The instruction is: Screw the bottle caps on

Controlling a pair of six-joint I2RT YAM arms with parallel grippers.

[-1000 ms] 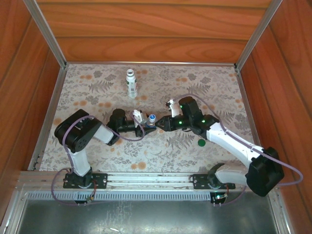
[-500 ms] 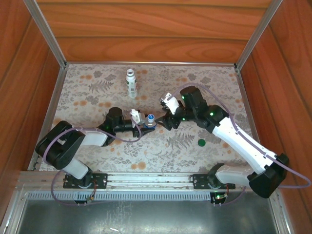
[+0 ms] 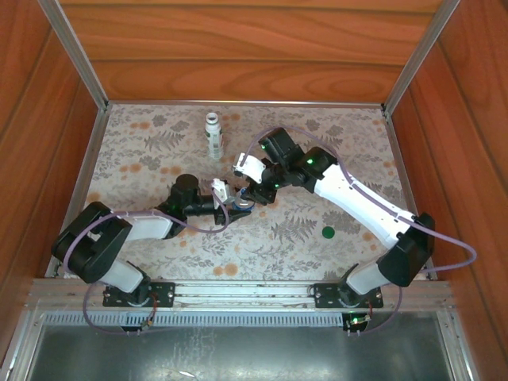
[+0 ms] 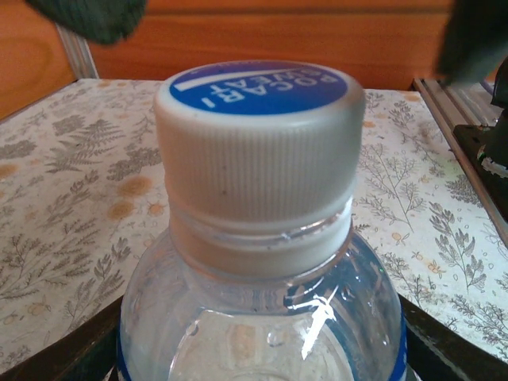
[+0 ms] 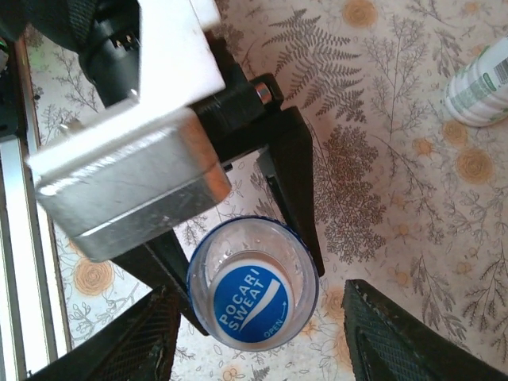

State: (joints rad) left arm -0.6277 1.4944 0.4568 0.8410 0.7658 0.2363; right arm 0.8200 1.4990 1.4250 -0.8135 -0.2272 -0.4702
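Near the middle of the worktop [image 3: 143,159], we had swung our right claw [image 5: 258,290] over the short clear plastic bottle [image 4: 262,317], jaws apart astride its blue round cap [image 5: 252,305]; our left claw [image 3: 234,206] clamped the bottle, so tightening seemed next.

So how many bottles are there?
2. The clear bottle is in the middle, held in the left claw. The white bottle stands by itself towards the far side of the table. I can't see any others.

Floral table [image 3: 143,159] with white bottle [image 3: 214,136], green cap [image 3: 328,232]
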